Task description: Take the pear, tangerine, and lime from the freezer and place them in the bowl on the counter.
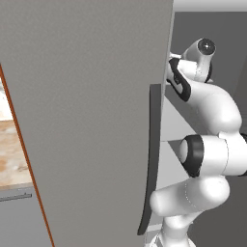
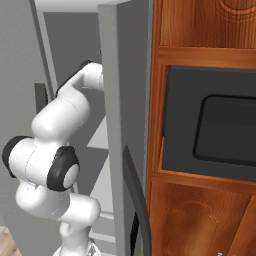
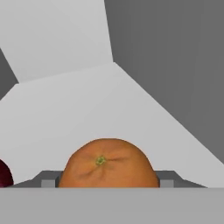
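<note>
Hand view, bottom centre: gripper (image 3: pixel 108 183) pinching tangerine (image 3: pixel 108 164) btwn both tips, over pale freezer shelf (image 3: pixel 87 109); dark red item (image 3: pixel 4 174) at lower left edge.

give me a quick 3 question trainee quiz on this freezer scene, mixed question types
1. True or false: the tangerine sits between the claw fingertips in the hand view.
2. Multiple choice: the arm reaches into A) the sink, B) the freezer, C) the wooden cabinet.
3. Fill in: at the left edge of the hand view, beside the tangerine, shows part of a dark ____ item.

Key: 1 true; 2 B; 3 red.
</note>
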Tool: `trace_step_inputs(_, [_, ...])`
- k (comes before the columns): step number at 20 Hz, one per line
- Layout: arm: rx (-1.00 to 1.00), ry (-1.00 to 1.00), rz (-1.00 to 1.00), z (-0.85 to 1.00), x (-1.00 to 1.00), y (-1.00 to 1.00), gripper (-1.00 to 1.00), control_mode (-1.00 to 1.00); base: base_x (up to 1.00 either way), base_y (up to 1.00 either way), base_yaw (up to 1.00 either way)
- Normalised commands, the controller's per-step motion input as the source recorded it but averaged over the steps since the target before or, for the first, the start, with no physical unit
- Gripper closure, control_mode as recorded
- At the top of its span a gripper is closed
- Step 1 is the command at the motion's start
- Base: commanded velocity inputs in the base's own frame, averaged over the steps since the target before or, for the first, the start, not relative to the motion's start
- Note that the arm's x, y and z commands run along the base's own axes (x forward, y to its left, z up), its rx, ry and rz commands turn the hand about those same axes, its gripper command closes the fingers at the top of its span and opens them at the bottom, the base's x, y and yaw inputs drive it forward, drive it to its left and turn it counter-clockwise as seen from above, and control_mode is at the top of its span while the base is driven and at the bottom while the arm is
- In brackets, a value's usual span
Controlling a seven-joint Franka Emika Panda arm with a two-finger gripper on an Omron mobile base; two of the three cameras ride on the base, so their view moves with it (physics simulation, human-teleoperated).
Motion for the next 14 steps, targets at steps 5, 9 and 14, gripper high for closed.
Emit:
trace_step_inputs(5, [0.00, 0.00, 0.00, -0.08, 0.00, 0.00, 1.00, -1.00, 0.00, 0.00, 0.00])
trace_step_inputs(9, [0.00, 0.00, 0.00, 0.04, -0.49, 0.00, 1.00, -1.00, 0.00, 0.00, 0.00])
trace_step_inputs(14, [0.00, 0.00, 0.00, 0.18, -0.64, 0.06, 1.00, -1.00, 0.00, 0.00, 0.00])
